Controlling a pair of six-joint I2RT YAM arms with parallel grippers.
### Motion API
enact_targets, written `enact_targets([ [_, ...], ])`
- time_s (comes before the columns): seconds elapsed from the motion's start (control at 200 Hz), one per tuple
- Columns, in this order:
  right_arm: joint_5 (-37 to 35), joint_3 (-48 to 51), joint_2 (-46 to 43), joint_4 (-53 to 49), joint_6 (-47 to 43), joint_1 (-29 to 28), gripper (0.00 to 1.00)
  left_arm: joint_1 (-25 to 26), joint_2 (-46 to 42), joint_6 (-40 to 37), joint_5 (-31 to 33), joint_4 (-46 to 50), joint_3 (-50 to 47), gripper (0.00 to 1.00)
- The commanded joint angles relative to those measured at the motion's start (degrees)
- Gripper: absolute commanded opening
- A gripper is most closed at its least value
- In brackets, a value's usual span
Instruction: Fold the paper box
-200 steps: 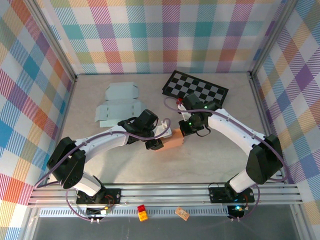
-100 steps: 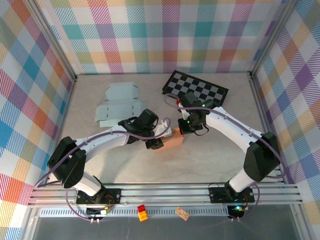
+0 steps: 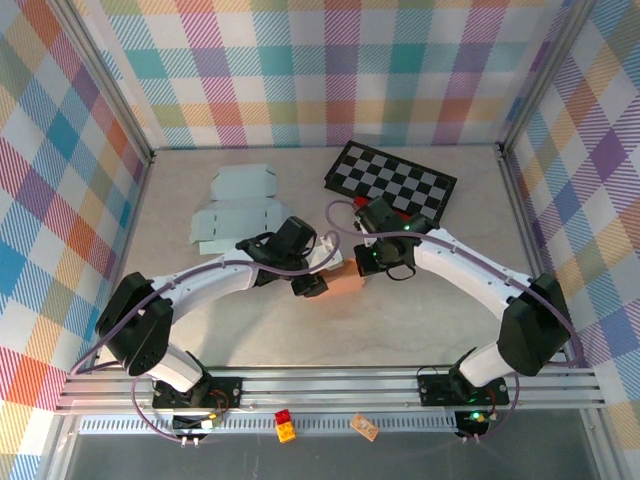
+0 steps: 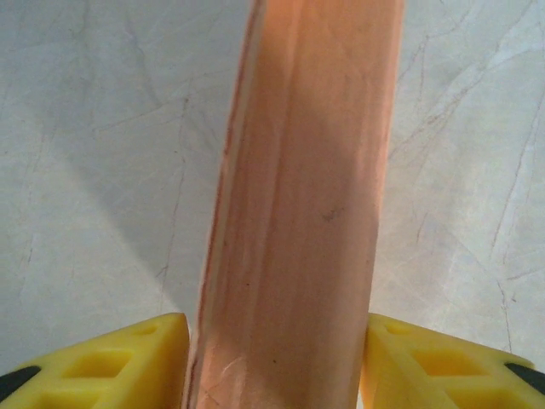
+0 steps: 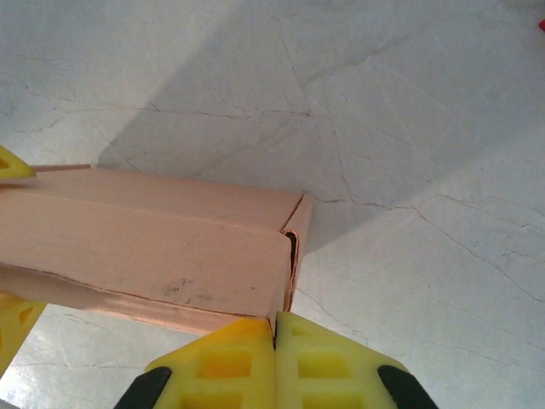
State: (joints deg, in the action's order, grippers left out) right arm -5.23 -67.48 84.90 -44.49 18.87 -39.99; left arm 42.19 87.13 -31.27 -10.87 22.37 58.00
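Note:
The paper box [image 3: 347, 284] is a salmon-pink carton lying on the marble table at the centre. In the left wrist view the box [image 4: 298, 213] runs up between my yellow fingers [image 4: 94, 362], which flank both of its long sides; my left gripper [image 3: 318, 280] is part open around it. My right gripper [image 3: 366, 268] is shut, its tips [image 5: 274, 328] pressed together against the near corner of the box's [image 5: 153, 247] right end. There a flap stands slightly ajar. The left gripper's yellow fingertips [image 5: 13, 166] show at that view's left edge.
One flat pale-blue box blank lies at the back left. A black-and-white checkered board [image 3: 390, 180] lies at the back centre-right. A red-and-yellow brick [image 3: 285, 427] and a small brown piece [image 3: 364, 427] sit on the front rail. Plaid walls close three sides.
My right gripper has hardly moved at the box's end, and the box is in about the same place. The left gripper stays around the box.

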Motion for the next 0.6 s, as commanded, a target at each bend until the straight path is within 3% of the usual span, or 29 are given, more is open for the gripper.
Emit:
enact_targets([
  [0.0,-1.71,1.55,-1.04,0.02,0.42,-0.66,0.00,-0.80,-2.47,2.75,-0.53,-1.44,0.57,0.55],
  [0.1,-2.40,1.56,-1.06,0.20,0.75,-0.87,0.00,-0.82,-4.34,4.33,-0.81,-2.06,-0.65,0.61],
  [0.395,-3.30,1.48,-0.26,0.64,1.86,-2.17,0.00,-0.80,-8.38,7.76,0.62,-1.55,-2.54,0.63],
  [0.595,-3.57,-0.09,0.27,-0.67,2.34,-2.28,0.00,-0.85,-12.83,23.76,9.98,7.98,2.92,0.57],
])
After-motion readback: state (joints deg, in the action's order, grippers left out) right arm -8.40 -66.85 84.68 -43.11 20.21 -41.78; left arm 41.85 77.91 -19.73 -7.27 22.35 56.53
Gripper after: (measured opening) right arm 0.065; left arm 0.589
